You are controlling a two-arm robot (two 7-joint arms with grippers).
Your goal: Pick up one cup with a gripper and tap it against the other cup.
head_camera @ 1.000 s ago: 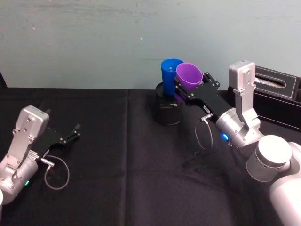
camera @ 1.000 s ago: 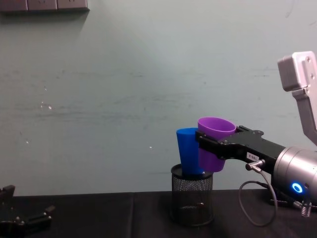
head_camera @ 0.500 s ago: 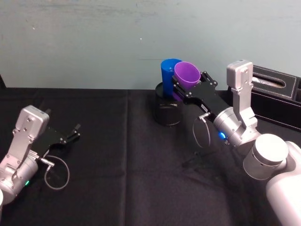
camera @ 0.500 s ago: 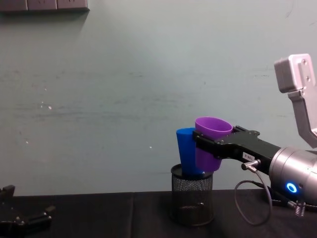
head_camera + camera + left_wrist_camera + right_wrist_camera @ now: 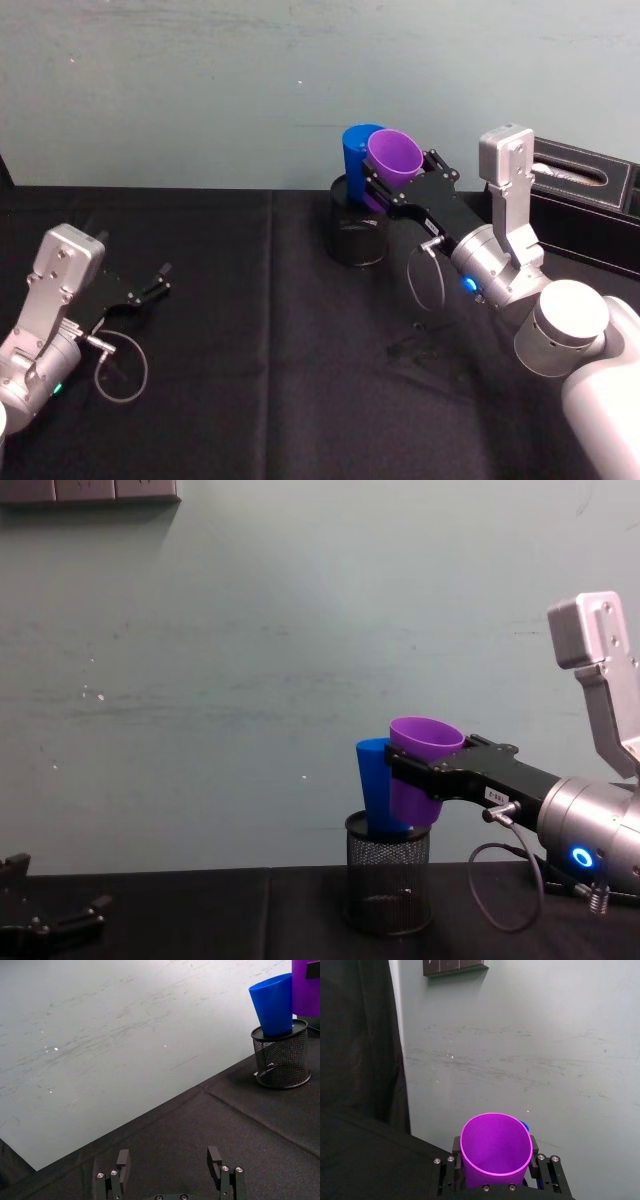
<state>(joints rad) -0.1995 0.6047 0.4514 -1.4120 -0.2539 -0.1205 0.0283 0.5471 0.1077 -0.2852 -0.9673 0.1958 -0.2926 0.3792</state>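
1. The black table (image 5: 250, 330) spreads under everything.
2. The right gripper (image 5: 392, 182) reaches in from the right. Its two fingers squeeze the purple cup (image 5: 392, 158) between them. The right wrist view looks down into the cup's open mouth (image 5: 495, 1145), with one finger (image 5: 456, 1151) on each side.
3. The left gripper (image 5: 160, 280) rests low on the table's left side, well apart from the cups. The left wrist view shows its fingers (image 5: 122, 1159) spread wide with nothing between them.
4. The black mesh holder (image 5: 388, 875) stands at the back of the table.
5. The blue cup (image 5: 274, 1002) stands on the holder, leaning a little. The left wrist view shows this best.
6. The purple cup is up in the air. The chest view shows it (image 5: 420, 750) above the holder, right against the blue cup (image 5: 372, 785). I cannot tell if they touch.
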